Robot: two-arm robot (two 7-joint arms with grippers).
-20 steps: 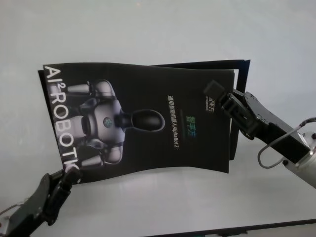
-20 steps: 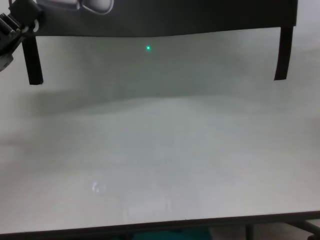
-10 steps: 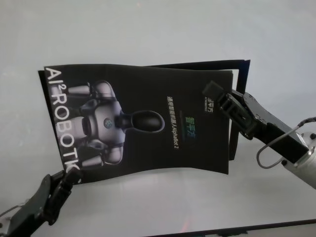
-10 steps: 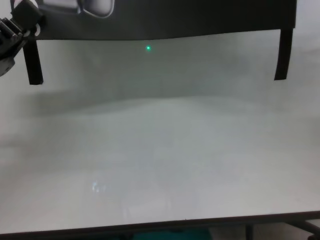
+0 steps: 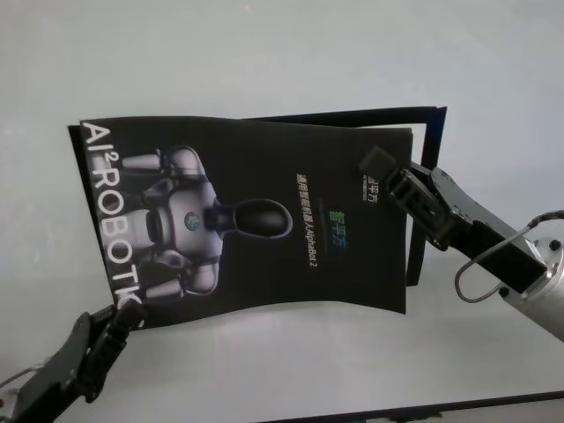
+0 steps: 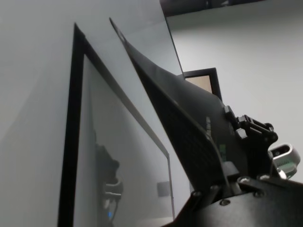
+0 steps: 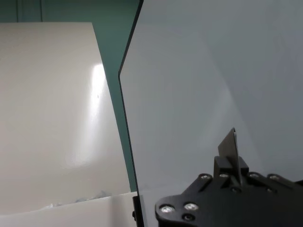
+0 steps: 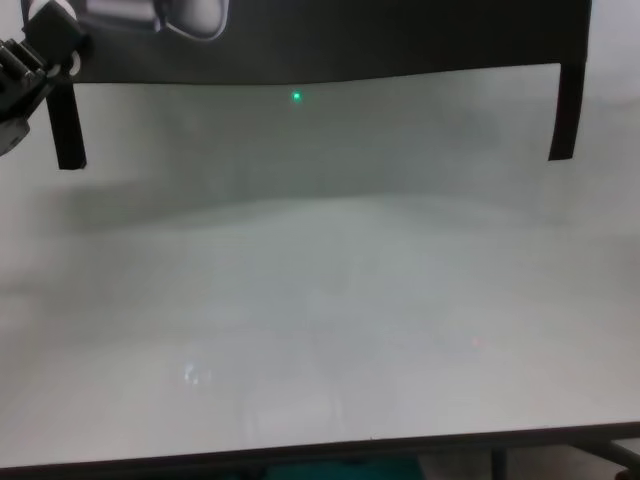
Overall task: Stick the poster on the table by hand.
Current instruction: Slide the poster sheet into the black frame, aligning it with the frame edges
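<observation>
The poster [image 5: 256,220] is held up above the white table [image 5: 282,53], stretched between both claws and sagging a bit in the middle, w/ the printed side facing up toward the head cam. The robot figure and big white letters sit toward the left side, small text near the right.

Left claw [image 5: 126,319] comes in from the lower left and is pinched shut on the poster's near-left corner, right by the end of the white lettering. In the chest view that same claw [image 8: 45,45] shows at the top left, clamped on the sheet's edge. Right claw [image 5: 385,179] reaches in from the right and is clamped on the poster's right edge, one finger [image 5: 374,161] lying on top of the print.

Two narrow black tape strips run out from under the poster's near edge in the chest view, one at the left [image 8: 68,125] and one at the right [image 8: 564,110], both lying flat on the table afaict. There's also a small green dot [image 8: 296,97] on the table just under the poster's edge.

Left wrist view shows the poster [image 6: 189,127] edge-on, curving up off the table w/ the black tape outline underneath. Right wrist view mostly shows the table [image 7: 199,71] and the sheet's thin edge [image 7: 229,144] in the claw.
</observation>
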